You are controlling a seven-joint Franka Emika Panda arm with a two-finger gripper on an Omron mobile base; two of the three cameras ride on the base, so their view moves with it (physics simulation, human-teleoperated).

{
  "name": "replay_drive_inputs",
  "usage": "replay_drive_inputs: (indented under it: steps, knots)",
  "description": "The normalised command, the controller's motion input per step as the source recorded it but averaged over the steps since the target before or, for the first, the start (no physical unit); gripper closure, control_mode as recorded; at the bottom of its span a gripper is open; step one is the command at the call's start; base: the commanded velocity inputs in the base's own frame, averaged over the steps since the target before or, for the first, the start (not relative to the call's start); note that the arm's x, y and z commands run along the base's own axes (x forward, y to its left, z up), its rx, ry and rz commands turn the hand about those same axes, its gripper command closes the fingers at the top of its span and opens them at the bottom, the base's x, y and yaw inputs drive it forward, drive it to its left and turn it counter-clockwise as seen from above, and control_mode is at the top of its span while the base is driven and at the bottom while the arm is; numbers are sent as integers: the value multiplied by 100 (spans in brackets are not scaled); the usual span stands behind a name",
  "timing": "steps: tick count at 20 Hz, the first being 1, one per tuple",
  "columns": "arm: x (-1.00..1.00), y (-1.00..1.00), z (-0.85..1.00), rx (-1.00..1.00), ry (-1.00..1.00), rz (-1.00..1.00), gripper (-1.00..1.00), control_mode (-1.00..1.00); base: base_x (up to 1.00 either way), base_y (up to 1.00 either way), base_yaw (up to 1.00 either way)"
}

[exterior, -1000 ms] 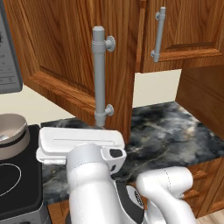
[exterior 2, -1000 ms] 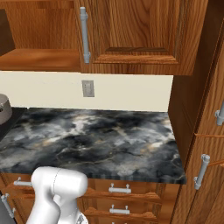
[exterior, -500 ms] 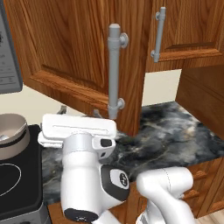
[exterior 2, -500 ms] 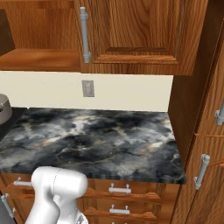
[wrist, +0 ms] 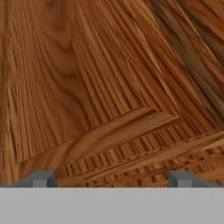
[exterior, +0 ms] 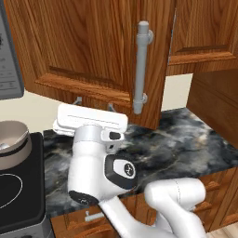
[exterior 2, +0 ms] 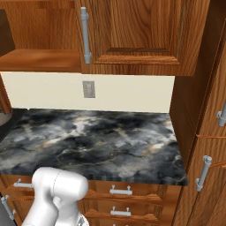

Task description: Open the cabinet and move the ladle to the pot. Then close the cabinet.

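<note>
While swung outward, cabinet (exterior: 93,51) door's grey handle (exterior: 141,67) upright; gripper (wrist: 112,178) wide open, empty.

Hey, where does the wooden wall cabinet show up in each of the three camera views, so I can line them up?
Left base view: the cabinet takes the upper middle, its swung-out door carrying the grey bar handle, above the arm.
Right base view: along the top, closed door at upper centre, open shelf at upper left.
Hand view: the door's raised-panel wood, close up.
Shared landmark: the dark marble counter, in both base views.
</note>
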Motion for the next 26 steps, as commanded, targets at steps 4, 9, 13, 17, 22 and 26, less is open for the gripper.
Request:
replay_drive_inputs:
  steps: [4, 9, 13, 17, 22, 26]
  knots:
    - [64, -35, 19, 0, 1, -9, -100, -100, 0, 0, 0]
    - [64, -27, 10, 0, 4, -8, -100, -100, 0, 0, 0]
    - [69, -33, 1, 0, 9, -6, -100, -100, 0, 0, 0]
    - [72, -34, 3, 0, 9, -6, -100, -100, 0, 0, 0]
    - [74, -31, 4, 0, 11, -5, -100, -100, 0, 0, 0]
    - [78, -28, 0, 0, 5, -1, -100, -100, 0, 0, 0]
